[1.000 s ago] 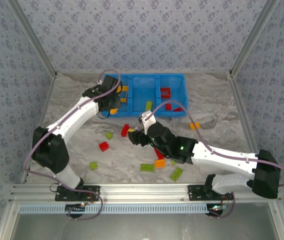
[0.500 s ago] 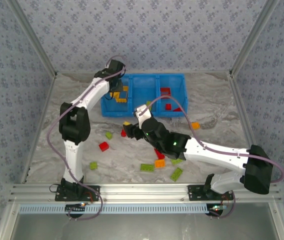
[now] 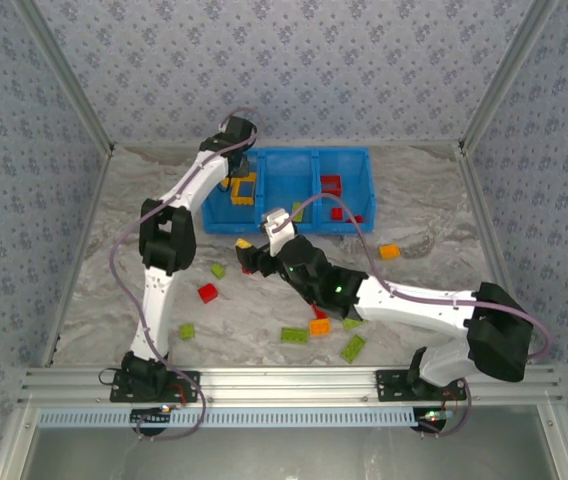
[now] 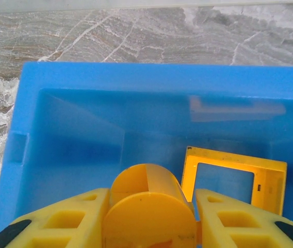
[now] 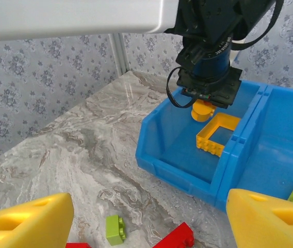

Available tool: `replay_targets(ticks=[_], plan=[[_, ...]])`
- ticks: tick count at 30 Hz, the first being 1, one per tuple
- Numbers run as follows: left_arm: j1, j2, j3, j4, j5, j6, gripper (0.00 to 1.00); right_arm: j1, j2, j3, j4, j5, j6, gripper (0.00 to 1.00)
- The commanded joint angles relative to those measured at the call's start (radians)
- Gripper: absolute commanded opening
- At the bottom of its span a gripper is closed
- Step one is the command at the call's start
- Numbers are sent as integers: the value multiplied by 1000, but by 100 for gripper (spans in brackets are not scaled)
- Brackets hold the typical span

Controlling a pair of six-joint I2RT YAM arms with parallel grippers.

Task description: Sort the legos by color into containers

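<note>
When reading the top view, locate the blue bin [image 3: 284, 185] at the far middle of the table [image 3: 124, 220], divided into three compartments side by side.

Find the left gripper [image 3: 235, 172] reaching down over the left compartment, clenched on the orange-yellow round piece [image 4: 149, 206]. Confirm in the left wrist view: round piece seated between both fingers [image 4: 59, 222], just beside the open square frame [image 4: 234, 163] of the same color. Confirm in the right wrist view: round piece [image 5: 202, 111] hanging under the left gripper [image 5: 208, 98], over the far corner of the square frame [image 5: 210, 144]. Square frame lying flat on the floor of the left compartment. Contact between round piece and floor: cannot tell.

Find the right gripper [image 3: 252, 258] high over the table, just in front of the bin, released, with fingers [image 5: 28, 222] spread wide. Note beneath it a red brick [image 5: 180, 238] and a lime green brick [image 5: 115, 227], both on the table near the front wall of the bin [image 5: 177, 170].

Record inside the bin: one green piece [image 3: 297, 210] in the middle compartment, red pieces [image 3: 331, 184] in the right compartment.

Record loose on the table, nearer the arm bases: a second red brick [image 3: 207, 292], a green flat brick [image 3: 293, 335] beside an orange brick [image 3: 319, 326], and a far orange brick [image 3: 390, 252] off to the right, well apart from the rest.
</note>
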Motion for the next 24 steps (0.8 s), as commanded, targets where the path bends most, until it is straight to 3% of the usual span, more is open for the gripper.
replay_targets(ticks=[1, 9, 20, 24], plan=[[5, 26, 38, -41, -36, 18, 35, 0, 16, 37, 43, -21, 11, 80], [1, -13, 3, -53, 16, -6, 60, 2, 2, 23, 14, -11, 17, 80], [-34, -349, -181, -10, 8, -61, 67, 5, -203, -94, -144, 96, 54, 80], [-76, -547, -333, 30, 39, -89, 68, 9, -319, -120, -373, 192, 185, 79]])
